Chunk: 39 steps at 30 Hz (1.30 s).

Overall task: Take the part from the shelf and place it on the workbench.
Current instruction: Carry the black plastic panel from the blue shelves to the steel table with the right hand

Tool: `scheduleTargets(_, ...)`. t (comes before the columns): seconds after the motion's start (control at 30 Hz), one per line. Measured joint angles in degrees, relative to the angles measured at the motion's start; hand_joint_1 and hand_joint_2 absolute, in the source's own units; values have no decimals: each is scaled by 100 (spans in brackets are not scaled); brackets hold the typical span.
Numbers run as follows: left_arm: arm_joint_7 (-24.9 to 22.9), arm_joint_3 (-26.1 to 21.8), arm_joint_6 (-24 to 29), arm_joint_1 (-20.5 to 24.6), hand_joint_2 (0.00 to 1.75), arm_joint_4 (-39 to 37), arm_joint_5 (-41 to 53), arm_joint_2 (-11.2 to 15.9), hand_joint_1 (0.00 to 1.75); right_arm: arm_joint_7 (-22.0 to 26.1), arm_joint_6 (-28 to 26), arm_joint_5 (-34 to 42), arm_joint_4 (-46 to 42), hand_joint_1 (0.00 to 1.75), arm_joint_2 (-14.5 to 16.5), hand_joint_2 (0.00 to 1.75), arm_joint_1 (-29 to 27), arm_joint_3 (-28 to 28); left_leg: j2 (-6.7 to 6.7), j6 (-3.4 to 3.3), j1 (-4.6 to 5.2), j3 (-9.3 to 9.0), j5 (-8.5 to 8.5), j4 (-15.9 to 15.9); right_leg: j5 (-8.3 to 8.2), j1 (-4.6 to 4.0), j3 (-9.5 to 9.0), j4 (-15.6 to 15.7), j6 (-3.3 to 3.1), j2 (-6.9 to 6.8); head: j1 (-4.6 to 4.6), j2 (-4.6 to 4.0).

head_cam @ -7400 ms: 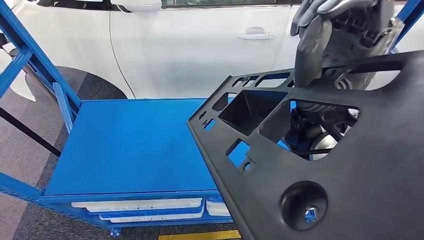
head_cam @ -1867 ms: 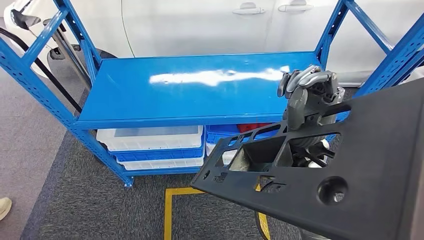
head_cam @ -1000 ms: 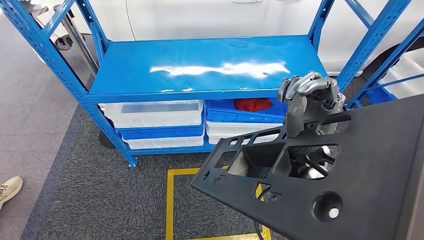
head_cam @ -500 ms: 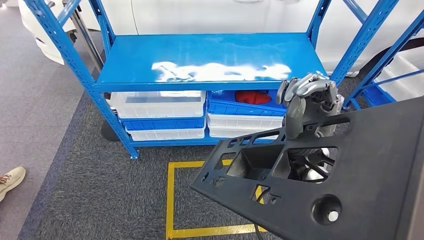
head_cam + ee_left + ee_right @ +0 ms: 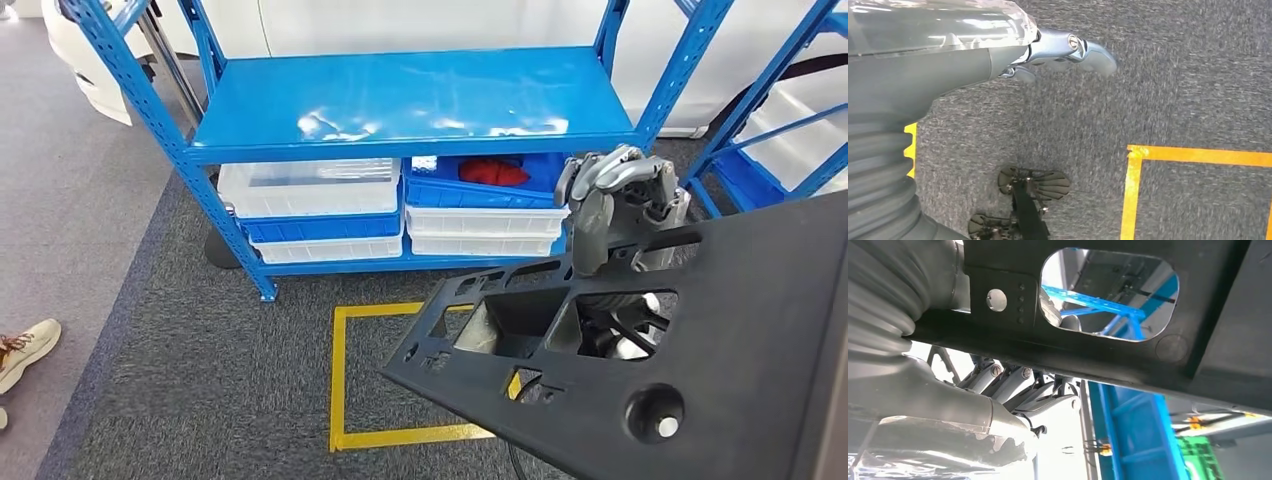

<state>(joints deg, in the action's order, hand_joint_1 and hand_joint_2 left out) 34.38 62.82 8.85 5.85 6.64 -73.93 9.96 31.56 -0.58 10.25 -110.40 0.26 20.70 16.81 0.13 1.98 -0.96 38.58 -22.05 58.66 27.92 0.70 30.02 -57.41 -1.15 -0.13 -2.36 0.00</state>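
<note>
Part in right hand

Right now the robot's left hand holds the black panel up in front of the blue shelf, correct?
Not quite: the right hand holds the black panel in front of the blue shelf, as the head view shows. The left hand hangs over the carpet, holding nothing.

Bright, even overhead light fills the room. Glare streaks the blue shelf top. The carpet looks slightly smeared in the left wrist view, and white backlight blows out behind the dark part.
</note>
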Motion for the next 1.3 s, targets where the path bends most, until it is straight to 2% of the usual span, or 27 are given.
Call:
scheduleTargets(0.1, 0, 0, 0, -7, 175, -2, 1, 1, 0, 0, 2, 1, 1, 175, 0, 175, -3, 0, -2, 58, -16, 293, -854, 1028, -211, -21, 242, 6, -90, -17, 0, 0)
scheduleTargets(0.13, 0, 0, 0, -5, 175, -2, 2, 0, 0, 0, 2, 1, 1, 175, 0, 175, -7, 0, -2, 69, -16, 346, -997, 1395, -282, -34, 334, 0, -95, -18, 0, 0)
scheduleTargets(0.17, 0, 0, 0, -4, 175, -2, 2, -1, 0, 0, 2, 0, 1, 175, 0, 175, -10, 0, -2, 72, -16, 321, -993, 1606, -350, -46, 427, -7, -95, -18, 0, 0)
scheduleTargets(0.2, 0, 0, 0, -3, 175, -2, 2, -1, 0, 0, 2, 0, 1, 175, 0, 175, -12, 0, -2, 64, -16, 192, -872, 1610, -416, -55, 523, -17, -89, -17, 0, 0)
scheduleTargets(0.27, 0, 0, 0, 8, 175, -3, 2, 3, 0, 0, 2, 0, 0, 175, 0, 175, -14, 0, -6, 17, -12, -371, -616, 1015, -534, -66, 684, -49, -65, -13, -1, 0)
scheduleTargets(0.33, 0, 0, 0, 29, 175, -4, 1, 13, 0, 0, 2, 0, -3, 175, 0, 175, -11, 0, -12, -50, 17, -997, -681, 154, -631, -79, 772, -79, -14, -16, -1, 0)
scheduleTargets(0.37, 3, 0, 0, 37, 175, -4, 1, 17, 0, 0, 2, 0, -4, 175, 0, 175, -9, 1, -16, -83, 38, -1163, -757, -115, -678, -75, 786, -79, 19, -22, -1, 0)
scheduleTargets(0.4, 3, 0, 0, 41, 175, -5, 1, 17, 0, 0, 2, 0, -4, 175, 0, 175, -7, 1, -18, -114, 60, -1211, -784, -234, -730, -71, 792, -67, 55, -27, 0, 0)
scheduleTargets(0.47, 2, 1, 0, 39, 175, -8, 0, 15, 0, -2, 2, 0, -3, 175, -1, 175, -7, 3, -6, -190, 48, -1130, -680, -268, -749, -57, 828, -68, 126, -17, 0, 0)
scheduleTargets(0.5, 0, 2, 0, 40, 175, -9, -1, 14, 0, -2, 1, 0, -2, 175, -1, 175, -8, 3, 6, -232, 36, -1077, -612, -279, -626, -53, 877, -150, 155, -5, 1, 0)
scheduleTargets(0.53, 0, 2, 0, 42, 175, -9, -1, 13, 0, -3, 0, 0, -1, 175, -1, 175, -10, 3, 19, -265, 21, -1009, -535, -292, -389, -47, 953, -348, 180, 6, 1, 0)
scheduleTargets(0.6, 0, 3, -1, 43, 175, -9, -2, 11, 0, -5, -1, 0, 0, 175, -2, 175, -15, 3, 31, -299, 24, -843, -396, -284, 194, -31, 1148, -1044, 215, 11, 1, 0)
scheduleTargets(0.63, 0, 3, -2, 41, 175, -9, -2, 9, 0, -7, -1, 1, 1, 175, -2, 175, -20, 3, 32, -297, 26, -748, -327, -273, 367, -25, 1223, -1424, 231, 11, 1, 0)
scheduleTargets(0.67, 0, 4, -2, 40, 175, -9, -2, 8, 0, -7, -1, 1, 1, 175, -2, 175, -22, 3, 33, -290, 26, -652, -265, -257, 392, -20, 1235, -1680, 242, 11, 0, 0)
scheduleTargets(0.7, 0, 6, -2, 39, 175, -9, -2, 5, 0, -7, -1, 1, 1, 175, -2, 175, -23, 4, 34, -278, 26, -557, -210, -236, 296, -13, 1159, -1757, 247, 10, 0, 0)
scheduleTargets(0.73, 0, 9, -2, 38, 175, -9, -2, 3, 0, -7, -1, 1, 1, 175, -2, 175, -22, 4, 34, -264, 26, -467, -162, -208, 134, -4, 966, -1604, 245, 9, 0, 0)
scheduleTargets(0.77, 0, 13, -2, 38, 175, -9, -2, 1, 0, -7, -1, 0, 1, 175, -2, 175, -20, 4, 34, -247, 26, -390, -122, -175, 10, 3, 679, -1266, 236, 7, 0, 0)
scheduleTargets(0.83, -9, 19, 1, 37, 175, -9, -2, -2, 0, 14, 21, 4, -2, 175, -1, 175, -12, 5, 29, -195, 38, -280, -54, -123, 46, -14, 89, -444, 185, 6, -1, 0)
scheduleTargets(0.9, -70, -3, 1, 31, 175, -10, -2, 3, 0, 119, 136, 59, -7, 175, -17, 175, 9, 6, 25, -129, 46, -246, 14, -112, 181, -48, -126, -58, 110, 11, -2, 0)
scheduleTargets(0.97, -158, -48, -29, 14, 175, -11, 0, 27, 0, 232, 336, 170, -15, 175, -64, 175, 43, -10, 22, -58, 33, -224, 56, -110, 113, -44, -82, -19, 15, 7, -2, 0)
scheduleTargets(1.0, -186, -63, -57, 1, 175, -11, 1, 42, 0, 250, 421, 220, -22, 175, -86, 175, 63, -29, 19, -30, 24, -183, -19, -41, 63, -38, -50, -9, -38, 0, -1, 0)
scheduleTargets(1.07, -216, -73, -104, -17, 175, -11, 2, 74, 0, 246, 523, 281, -38, 175, -107, 175, 96, -70, 13, 11, 9, 2, -431, 435, -39, -32, 35, 9, -113, -14, -1, 0)
scheduleTargets(1.13, -231, -80, -121, -23, 175, -11, 1, 96, 0, 237, 559, 299, -45, 175, -118, 175, 107, -96, 13, 43, 8, 252, -886, 1214, -124, -47, 147, 0, -136, -13, -2, 0)
scheduleTargets(1.17, -236, -85, -122, -25, 175, -11, 2, 102, 0, 231, 569, 299, -45, 175, -126, 175, 107, -102, 14, 52, 8, 306, -973, 1481, -162, -52, 201, -7, -136, -12, -2, 0)
scheduleTargets(1.2, -243, -90, -124, -28, 175, -11, 2, 105, 0, 225, 580, 299, -45, 175, -131, 175, 106, -105, 14, 53, 8, 256, -952, 1541, -195, -57, 250, -16, -130, -10, -2, 0)
scheduleTargets(1.23, -248, -96, -125, -29, 175, -11, 2, 105, 0, 220, 589, 299, -46, 175, -136, 175, 107, -106, 13, 44, 8, 89, -842, 1363, -222, -59, 292, -28, -121, -7, -2, 0)
scheduleTargets(1.3, -254, -109, -127, -25, 175, -11, 2, 115, 0, 214, 597, 299, -48, 175, -139, 175, 111, -108, 10, -6, 13, -484, -607, 514, -258, -60, 348, -60, -93, -6, -2, 0)
